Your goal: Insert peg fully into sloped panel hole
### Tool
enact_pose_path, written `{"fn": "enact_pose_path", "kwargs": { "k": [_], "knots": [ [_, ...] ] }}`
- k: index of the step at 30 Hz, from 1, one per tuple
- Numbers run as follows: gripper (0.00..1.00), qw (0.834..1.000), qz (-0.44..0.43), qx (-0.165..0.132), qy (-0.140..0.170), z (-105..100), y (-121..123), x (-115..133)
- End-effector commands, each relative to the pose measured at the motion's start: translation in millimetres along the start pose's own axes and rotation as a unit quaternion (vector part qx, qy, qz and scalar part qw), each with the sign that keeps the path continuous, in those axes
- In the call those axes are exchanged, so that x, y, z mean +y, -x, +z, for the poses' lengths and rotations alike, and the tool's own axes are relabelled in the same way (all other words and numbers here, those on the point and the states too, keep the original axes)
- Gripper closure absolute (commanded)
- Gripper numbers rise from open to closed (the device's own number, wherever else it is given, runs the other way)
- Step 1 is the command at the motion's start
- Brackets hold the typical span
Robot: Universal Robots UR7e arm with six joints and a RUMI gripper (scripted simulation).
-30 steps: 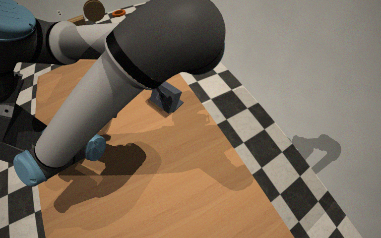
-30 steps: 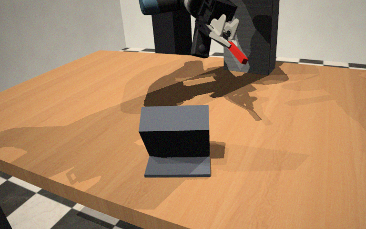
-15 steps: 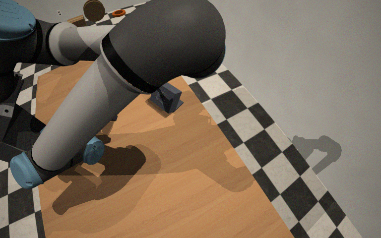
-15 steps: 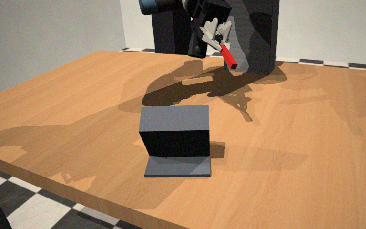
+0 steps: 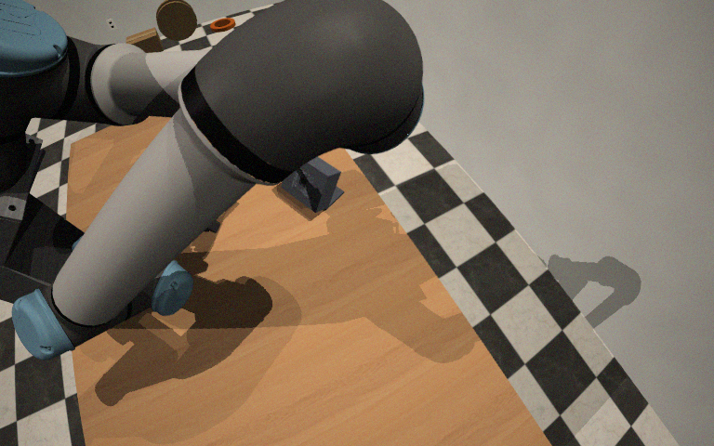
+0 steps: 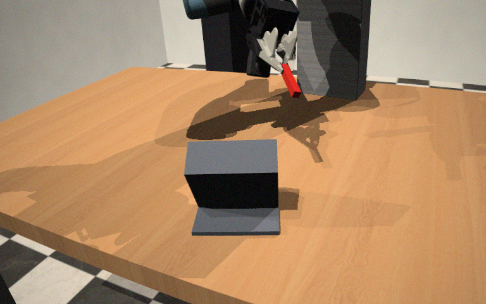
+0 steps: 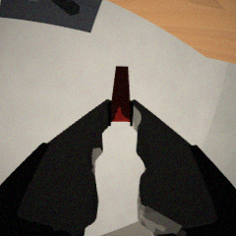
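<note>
Wood-grain table (image 6: 388, 196) stands on a black-and-white checkered floor (image 5: 494, 231), with plain grey walls behind.

Sloped panel block (image 6: 231, 173): dark grey, seated on a thin grey base plate near the table's front edge in the exterior view. That view shows only its rear side. In the top view the block (image 5: 316, 185) is partly covered by the arm's elbow (image 5: 305, 77), and the hole is not clearly discernible.

Gripper (image 6: 282, 60): positioned above the far side of the table, well apart from the block. Its jaws are nearly closed and clamp the upper end of the red peg (image 6: 290, 80). The peg is tilted, with its free end pointing downward toward the table without touching it. The wrist view shows the peg (image 7: 121, 93) projecting between the dark fingers.

No brands, labels or legible writing appear on any item.
</note>
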State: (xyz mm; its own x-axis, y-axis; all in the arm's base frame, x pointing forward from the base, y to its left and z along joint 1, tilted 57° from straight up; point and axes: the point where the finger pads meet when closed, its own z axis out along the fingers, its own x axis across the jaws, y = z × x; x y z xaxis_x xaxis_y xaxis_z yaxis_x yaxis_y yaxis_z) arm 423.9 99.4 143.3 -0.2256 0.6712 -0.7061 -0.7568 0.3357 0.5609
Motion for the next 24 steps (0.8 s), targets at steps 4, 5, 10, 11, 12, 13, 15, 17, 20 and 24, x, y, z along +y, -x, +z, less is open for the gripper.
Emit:
{"fn": "enact_pose_path", "kwargs": {
  "k": [4, 5, 10, 11, 12, 13, 15, 17, 20, 24],
  "knots": [
    [1.0, 1.0, 0.02, -0.01, -0.014, -2.1, 8.0, -7.2],
    [1.0, 1.0, 0.022, -0.012, -0.016, -2.4, 8.9, -8.2],
    [1.0, 0.999, 0.036, -0.019, -0.025, -4.3, 13.9, -13.0],
    [1.0, 0.999, 0.038, -0.02, -0.027, -4.7, 14.9, -14.0],
    [1.0, 0.999, 0.041, -0.022, -0.029, -5.1, 15.8, -15.0],
    [1.0, 0.998, 0.043, -0.023, -0.031, -5.5, 16.8, -15.9],
    [1.0, 0.998, 0.043, -0.023, -0.031, -5.5, 16.8, -15.9],
    [1.0, 0.998, 0.049, -0.026, -0.034, -6.3, 18.7, -17.9],
    [1.0, 0.997, 0.057, -0.03, -0.04, -7.6, 21.6, -20.8],
    [1.0, 0.996, 0.067, -0.036, -0.047, -9.4, 25.4, -24.6]
  ]
}}
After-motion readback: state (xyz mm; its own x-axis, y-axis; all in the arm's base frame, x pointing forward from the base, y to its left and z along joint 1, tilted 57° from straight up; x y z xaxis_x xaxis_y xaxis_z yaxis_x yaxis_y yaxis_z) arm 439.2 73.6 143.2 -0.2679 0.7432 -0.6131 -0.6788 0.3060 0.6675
